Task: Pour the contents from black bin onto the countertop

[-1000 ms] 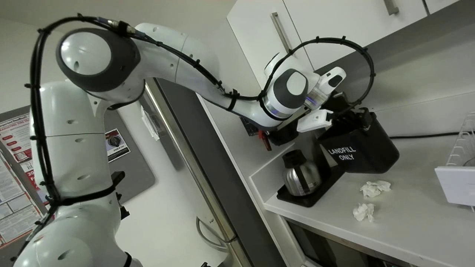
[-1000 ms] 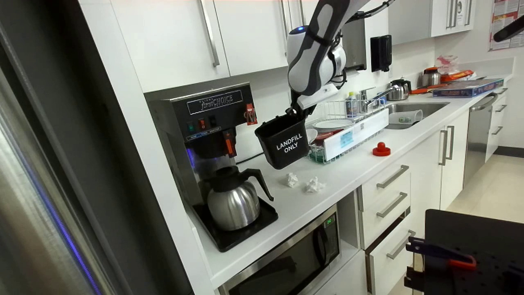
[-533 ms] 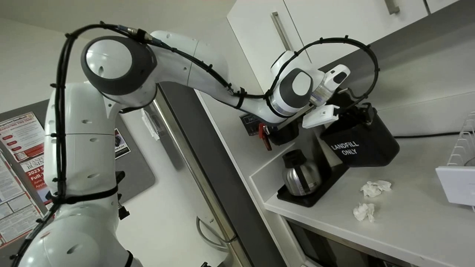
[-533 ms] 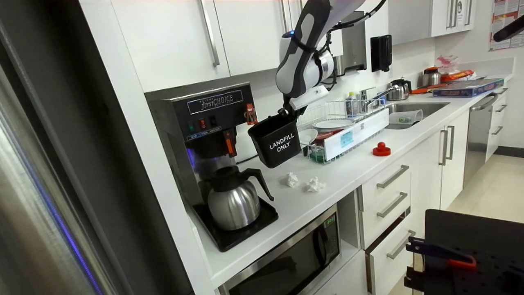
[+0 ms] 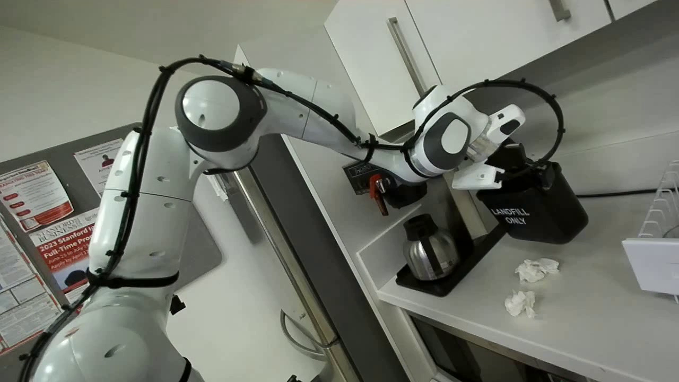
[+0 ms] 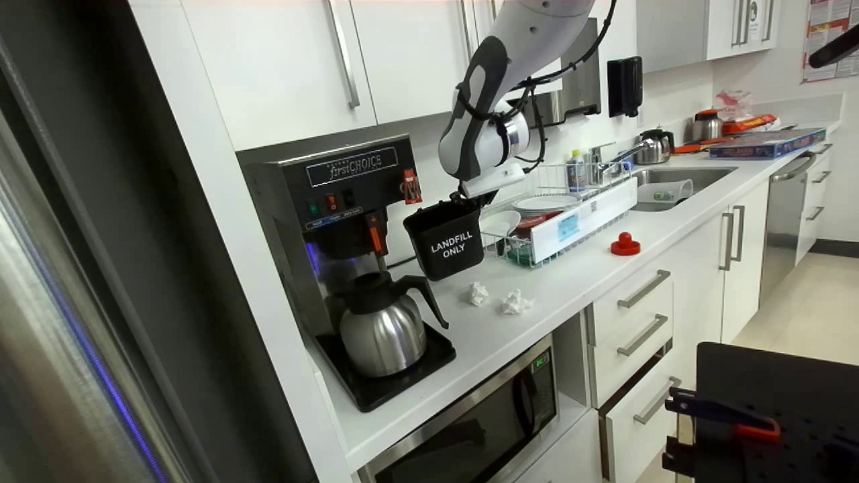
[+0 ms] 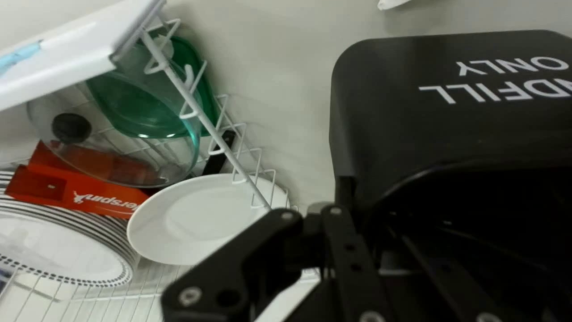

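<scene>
The black bin (image 5: pixel 551 217) with white "LANDFILL ONLY" lettering hangs slightly tilted above the white countertop (image 5: pixel 599 318) in both exterior views (image 6: pixel 451 258). My gripper (image 7: pixel 364 210) is shut on the bin's rim, with one finger outside the wall and one inside. The bin (image 7: pixel 438 112) fills the right of the wrist view. Its inside is dark, so I cannot tell what it holds. Two crumpled white wads, the contents, lie on the countertop: one wad (image 6: pixel 478 294) and another wad (image 6: pixel 515 303). They also show in an exterior view (image 5: pixel 536 269).
A coffee maker (image 6: pixel 349 174) with a metal carafe (image 6: pixel 384 342) on its black base stands close to the bin. A white dish rack (image 6: pixel 584 218) with plates (image 7: pixel 201 219) stands on the bin's other side. A red knob-shaped object (image 6: pixel 625 245) sits near the counter's front edge.
The arm has shifted the bin toward the coffee maker in an exterior view and brought it a little lower. The bin looks less tilted. The wads have not moved, and the grip stays shut.
</scene>
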Controlling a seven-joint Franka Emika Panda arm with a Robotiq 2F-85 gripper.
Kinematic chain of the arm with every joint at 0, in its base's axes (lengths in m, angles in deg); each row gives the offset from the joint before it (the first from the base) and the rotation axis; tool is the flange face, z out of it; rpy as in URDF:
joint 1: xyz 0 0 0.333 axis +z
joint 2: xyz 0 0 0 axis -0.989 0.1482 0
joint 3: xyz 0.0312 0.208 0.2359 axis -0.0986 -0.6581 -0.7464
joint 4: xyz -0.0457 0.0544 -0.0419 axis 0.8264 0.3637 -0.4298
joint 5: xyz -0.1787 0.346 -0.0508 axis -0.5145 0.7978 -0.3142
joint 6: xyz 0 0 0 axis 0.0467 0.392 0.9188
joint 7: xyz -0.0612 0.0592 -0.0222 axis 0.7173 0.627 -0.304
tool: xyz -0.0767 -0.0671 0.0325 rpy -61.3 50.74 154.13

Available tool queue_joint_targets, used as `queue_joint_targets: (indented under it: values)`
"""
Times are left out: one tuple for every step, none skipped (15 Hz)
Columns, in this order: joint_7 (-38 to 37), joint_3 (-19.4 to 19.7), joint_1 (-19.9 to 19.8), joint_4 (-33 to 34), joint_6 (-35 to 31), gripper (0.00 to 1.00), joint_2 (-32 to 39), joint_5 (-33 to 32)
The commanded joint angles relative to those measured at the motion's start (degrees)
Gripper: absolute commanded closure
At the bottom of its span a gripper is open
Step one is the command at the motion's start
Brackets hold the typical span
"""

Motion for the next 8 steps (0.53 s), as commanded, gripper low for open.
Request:
queue_joint_targets:
  values:
    - [-1.43, 0.66, 0.36, 11.21, 4.80, 0.98, 7.53, 3.62]
    - [-1.52, 0.85, 0.43, 13.35, 6.28, 0.98, 9.05, 3.90]
    - [-2.12, 1.51, 0.78, 15.43, 7.48, 0.98, 10.59, 3.85]
    - [-2.56, 1.86, 0.92, 17.29, 8.97, 0.98, 11.78, 3.75]
    - [-3.13, 1.99, 0.83, 19.11, 10.35, 0.98, 12.94, 3.69]
    - [-3.79, 2.43, 0.92, 20.90, 11.47, 0.98, 14.10, 3.45]
    - [-4.48, 2.69, 0.86, 22.51, 12.39, 0.98, 15.14, 3.38]
    - [-4.96, 2.93, 0.76, 24.10, 13.42, 0.98, 16.14, 3.28]
